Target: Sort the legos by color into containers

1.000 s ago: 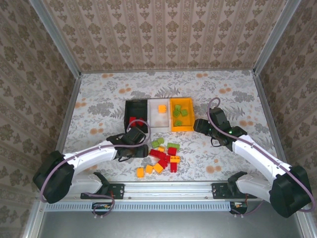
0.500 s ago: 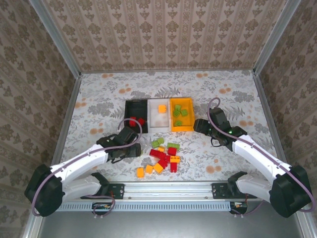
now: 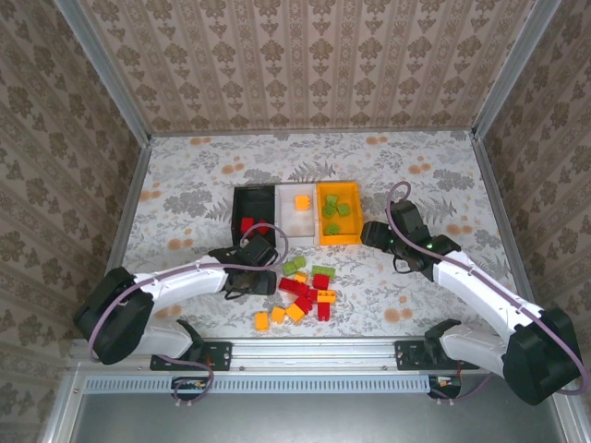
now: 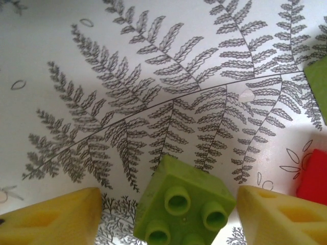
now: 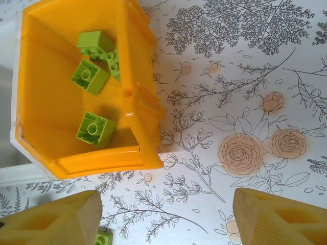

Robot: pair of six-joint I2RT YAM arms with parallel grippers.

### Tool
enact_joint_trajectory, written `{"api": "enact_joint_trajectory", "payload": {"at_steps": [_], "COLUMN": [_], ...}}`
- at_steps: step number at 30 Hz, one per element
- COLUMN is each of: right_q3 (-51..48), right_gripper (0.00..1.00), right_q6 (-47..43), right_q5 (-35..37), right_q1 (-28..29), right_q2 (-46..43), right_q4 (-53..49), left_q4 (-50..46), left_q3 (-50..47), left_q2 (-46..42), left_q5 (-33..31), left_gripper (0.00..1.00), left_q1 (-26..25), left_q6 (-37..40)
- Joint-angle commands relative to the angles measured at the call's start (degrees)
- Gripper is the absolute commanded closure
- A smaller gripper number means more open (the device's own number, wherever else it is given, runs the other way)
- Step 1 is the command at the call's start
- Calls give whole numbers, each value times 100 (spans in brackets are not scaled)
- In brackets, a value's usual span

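Observation:
A loose pile of red, green and orange legos [image 3: 305, 291] lies in front of the containers. The black bin [image 3: 236, 208] holds red bricks [image 3: 247, 222], the white bin [image 3: 297, 224] holds an orange brick [image 3: 302, 201], and the orange bin [image 3: 355, 214] holds green bricks [image 5: 95, 128]. My left gripper [image 3: 277, 270] is low at the pile's left edge. It is open, with a green brick [image 4: 181, 206] resting on the table between its fingers [image 4: 51, 219]. My right gripper [image 3: 386, 247] hovers open over bare table just right of the orange bin [image 5: 138, 97].
Metal rails and patterned walls enclose the table. Another green brick [image 4: 319, 87] and a red one [image 4: 314, 173] lie just right of my left gripper. A small green brick [image 5: 103, 238] sits by my right gripper's left finger.
My left gripper drew back to the left, then came right again to the pile's edge, where the green brick now sits between its fingers. The right arm has stayed still.

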Motion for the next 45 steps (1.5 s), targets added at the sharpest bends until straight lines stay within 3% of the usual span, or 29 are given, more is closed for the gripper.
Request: {"api": "enact_joint_trajectory", "payload": {"at_steps": [1, 11, 19, 28, 35, 37, 42, 45], "right_q3": [70, 59, 10, -113, -145, -158, -158, -184], "right_gripper": [30, 30, 30, 29, 29, 29, 27, 27], "right_q6": [-88, -82, -54, -62, -106, -131, -233, -362], "right_q5": [123, 110, 78, 59, 39, 9, -64, -323], "right_q1": [-54, -65, -89, -125, -168, -173, -184, -180], "right_q2": [-133, -106, -200, -264, -334, -352, -352, -378], "right_q4": [-179, -144, -112, -139, -210, -215, -252, -152], "left_q4": [99, -104, -675, -335, -469, -539, -509, -277], "left_q3": [-29, 24, 1162, 3955, 5752, 6116, 6401, 6194], "left_q2": [54, -83, -295, 1910, 3502, 3806, 4008, 3684], "left_q5": [11, -46, -229, 44, 377, 443, 606, 718], "left_gripper": [37, 57, 62, 64, 66, 62, 27, 13], "left_q1": [-7, -70, -430, -442, -145, -145, -106, -75], "left_q6": [79, 92, 319, 1192, 1514, 1555, 1483, 1328]}}
